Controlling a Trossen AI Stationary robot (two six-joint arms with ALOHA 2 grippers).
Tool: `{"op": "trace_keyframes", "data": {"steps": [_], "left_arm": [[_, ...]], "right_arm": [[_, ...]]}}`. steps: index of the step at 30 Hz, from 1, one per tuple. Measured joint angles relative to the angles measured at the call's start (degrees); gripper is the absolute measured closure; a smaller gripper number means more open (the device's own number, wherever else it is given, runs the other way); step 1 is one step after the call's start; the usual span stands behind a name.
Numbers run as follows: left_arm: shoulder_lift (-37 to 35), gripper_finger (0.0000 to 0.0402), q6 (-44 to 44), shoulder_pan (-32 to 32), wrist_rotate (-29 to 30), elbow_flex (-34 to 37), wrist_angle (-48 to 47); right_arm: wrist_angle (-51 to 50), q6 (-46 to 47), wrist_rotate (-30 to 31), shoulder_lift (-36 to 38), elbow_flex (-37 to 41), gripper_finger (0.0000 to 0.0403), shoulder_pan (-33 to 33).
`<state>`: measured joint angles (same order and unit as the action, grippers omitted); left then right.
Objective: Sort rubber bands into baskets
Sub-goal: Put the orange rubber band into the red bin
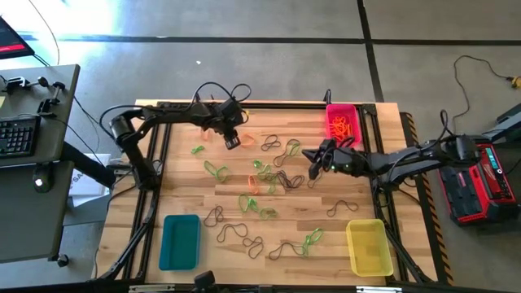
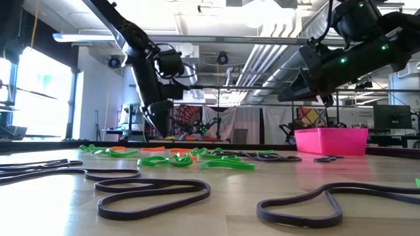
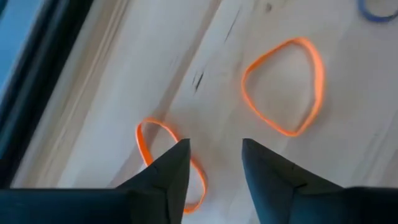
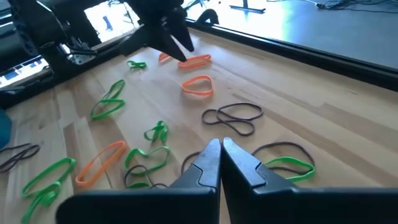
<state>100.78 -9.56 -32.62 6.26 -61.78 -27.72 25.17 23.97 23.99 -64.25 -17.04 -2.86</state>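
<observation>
Orange, green and dark rubber bands lie scattered flat over the middle of the wooden table. My left gripper stands open at the far left, pointing steeply down just above the table. One of its fingers stands over an orange band, and a second orange band lies beyond. My right gripper hangs shut and empty above the bands near the pink-red basket, which holds orange bands. The teal basket and yellow basket stand along the near edge.
Dark bands lie near the table's front edge, with green ones between the two grippers. A desk with a keyboard stands left of the table. A red and black device sits on the floor to the right.
</observation>
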Motion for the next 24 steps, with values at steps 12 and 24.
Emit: {"op": "trace_keyframes", "data": {"steps": [12,24], "left_arm": [[6.16,0.0252,4.86,-3.94,-0.17,-2.61,-2.56],[6.29,0.0264,5.89,-6.42,-4.79,-2.82,-3.43]], "right_arm": [[0.0,0.02,0.04,0.0,0.0,0.0402,0.0],[0.0,0.02,0.15,0.0,0.0,0.0402,0.0]]}}
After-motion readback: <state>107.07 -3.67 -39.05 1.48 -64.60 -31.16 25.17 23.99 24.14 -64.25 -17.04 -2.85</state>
